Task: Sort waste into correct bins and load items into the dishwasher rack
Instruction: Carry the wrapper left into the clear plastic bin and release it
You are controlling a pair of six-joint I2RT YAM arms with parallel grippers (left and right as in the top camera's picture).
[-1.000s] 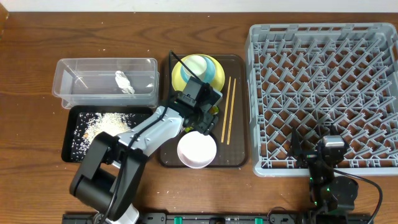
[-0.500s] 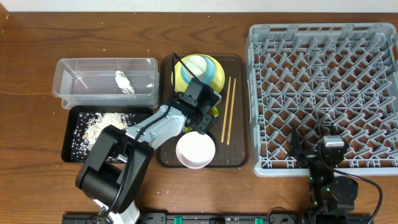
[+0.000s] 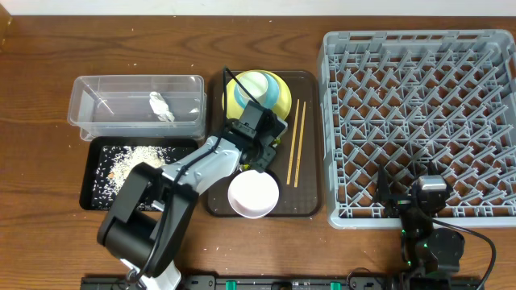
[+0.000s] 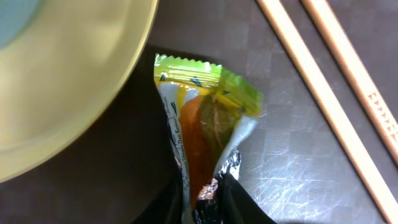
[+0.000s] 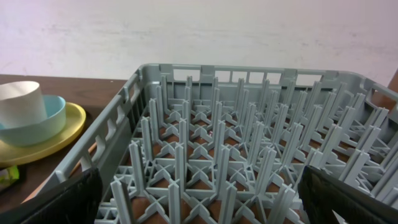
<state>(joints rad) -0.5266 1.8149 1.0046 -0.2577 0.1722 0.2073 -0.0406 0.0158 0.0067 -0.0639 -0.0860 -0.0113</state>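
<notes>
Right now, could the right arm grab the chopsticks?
Maybe, but not easily. The right gripper hangs open over the near edge of the dishwasher rack, and the chopsticks lie beyond its left wall, beside the left gripper pinching the snack wrapper.

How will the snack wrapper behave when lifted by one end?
The wrapper looks thin and crinkled, so probably floppy and very light. Its shiny foil middle, between the fingers of the left gripper, might slip. Lying flat, it shouldn't roll.
</notes>
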